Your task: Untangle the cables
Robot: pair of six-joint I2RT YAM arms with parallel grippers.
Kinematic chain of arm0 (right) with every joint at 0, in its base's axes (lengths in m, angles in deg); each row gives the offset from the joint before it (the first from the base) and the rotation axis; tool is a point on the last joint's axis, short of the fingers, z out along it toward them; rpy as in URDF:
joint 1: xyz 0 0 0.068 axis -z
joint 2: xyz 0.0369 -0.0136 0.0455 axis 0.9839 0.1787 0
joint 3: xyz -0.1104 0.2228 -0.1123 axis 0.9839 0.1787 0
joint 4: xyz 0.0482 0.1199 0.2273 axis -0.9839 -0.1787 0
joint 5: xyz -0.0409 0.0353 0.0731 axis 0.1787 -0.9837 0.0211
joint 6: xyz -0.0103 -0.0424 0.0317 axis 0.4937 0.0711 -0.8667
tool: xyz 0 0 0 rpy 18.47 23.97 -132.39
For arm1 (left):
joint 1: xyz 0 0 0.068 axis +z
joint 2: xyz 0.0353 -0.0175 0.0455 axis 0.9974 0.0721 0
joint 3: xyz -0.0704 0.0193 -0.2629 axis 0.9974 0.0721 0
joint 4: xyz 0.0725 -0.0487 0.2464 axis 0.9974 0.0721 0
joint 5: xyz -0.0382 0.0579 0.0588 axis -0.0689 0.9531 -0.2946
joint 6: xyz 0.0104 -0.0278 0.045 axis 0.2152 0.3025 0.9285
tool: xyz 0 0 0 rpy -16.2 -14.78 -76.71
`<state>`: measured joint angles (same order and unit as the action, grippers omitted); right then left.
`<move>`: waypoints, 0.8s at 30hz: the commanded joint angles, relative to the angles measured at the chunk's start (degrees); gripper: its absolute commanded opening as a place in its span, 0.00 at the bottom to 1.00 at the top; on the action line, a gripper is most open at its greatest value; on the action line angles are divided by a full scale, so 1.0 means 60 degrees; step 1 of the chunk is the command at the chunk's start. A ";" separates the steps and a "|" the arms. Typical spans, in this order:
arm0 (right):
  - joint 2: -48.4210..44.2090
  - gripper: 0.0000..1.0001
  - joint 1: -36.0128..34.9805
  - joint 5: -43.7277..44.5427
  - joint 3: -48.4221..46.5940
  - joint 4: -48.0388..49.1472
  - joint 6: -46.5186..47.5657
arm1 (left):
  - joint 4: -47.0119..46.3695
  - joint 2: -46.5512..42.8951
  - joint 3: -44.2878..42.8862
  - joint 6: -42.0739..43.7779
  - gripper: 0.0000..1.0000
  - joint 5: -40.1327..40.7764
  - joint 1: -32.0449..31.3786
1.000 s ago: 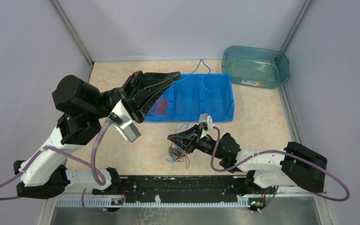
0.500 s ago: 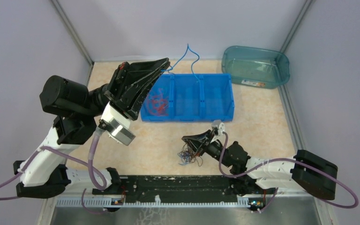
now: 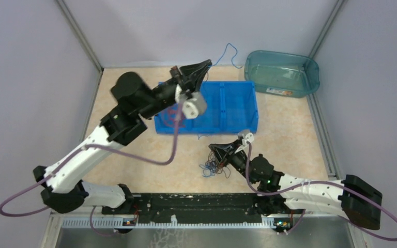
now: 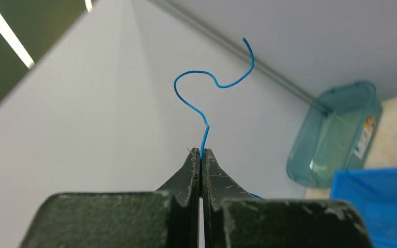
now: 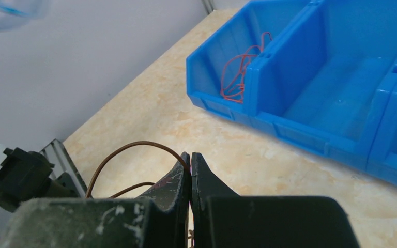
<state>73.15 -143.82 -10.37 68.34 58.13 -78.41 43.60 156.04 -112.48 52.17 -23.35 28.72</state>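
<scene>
Beige surface [image 3: 289,139], grey walls. Up high behind blue bin [image 3: 238,111]: left fingers [image 4: 188,175] pinched tight on blue wire [image 4: 204,138], likely en route to bin compartment. Low, near bin front: right fingers [image 5: 207,181] closed on brown strand [image 5: 134,147], holding tangle [image 3: 214,166] above surface. Versus earlier frame: left arm swung right along bin; tangle moved slightly right.

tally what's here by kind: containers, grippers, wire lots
containers: 2 (blue bin, teal tub)
grippers: 2 (left gripper, right gripper)
wire lots: 3 (blue wire, red bunch, tangle)
total: 7
</scene>
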 commanded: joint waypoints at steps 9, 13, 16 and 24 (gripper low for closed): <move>-0.1077 0.00 -0.0054 0.1011 -0.1035 -0.2921 0.0188 | -0.1103 0.2358 0.0741 -0.2343 0.00 0.0426 0.2149; -0.1467 0.00 -0.0066 0.1373 -0.1293 -0.3756 0.0164 | -0.1467 0.3022 0.0822 -0.2888 0.00 0.0421 0.2502; -0.1739 0.00 -0.0054 0.1447 -0.1181 -0.3794 0.0089 | -0.1738 0.3360 0.1034 -0.2943 0.00 0.0292 0.2668; -0.2208 0.00 -0.0058 0.1584 -0.1075 -0.4092 0.0037 | -0.2029 0.3966 0.1391 -0.3403 0.00 0.0067 0.2806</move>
<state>61.36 -143.82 -2.09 63.49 33.72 -78.06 34.90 178.86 -105.03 34.27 -21.67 45.22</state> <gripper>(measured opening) 0.010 0.008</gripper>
